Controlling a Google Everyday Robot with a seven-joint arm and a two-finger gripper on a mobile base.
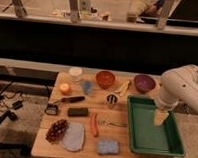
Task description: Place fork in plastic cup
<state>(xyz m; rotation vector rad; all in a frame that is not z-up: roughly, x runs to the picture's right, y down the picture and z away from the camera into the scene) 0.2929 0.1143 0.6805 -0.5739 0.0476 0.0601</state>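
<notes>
The slim silver fork [113, 124] lies flat on the wooden table [44, 143], just right of the orange carrot [94, 124] and left of the green tray. The pale blue plastic cup [87, 86] stands upright toward the back of the table, between an orange fruit and a red bowl. My arm [182, 87] reaches in from the right. Its gripper [161, 118] hangs over the green tray, well to the right of the fork, open and holding nothing.
A green tray [134, 126] fills the table's right side. At the back stand a white container [76, 72], red bowl [105, 79], banana [123, 87] and purple bowl [144, 83]. A metal cup [111, 100], black-handled knife [69, 99], dark block [77, 112], grey cloth [73, 136] and blue sponge [108, 146] lie nearby.
</notes>
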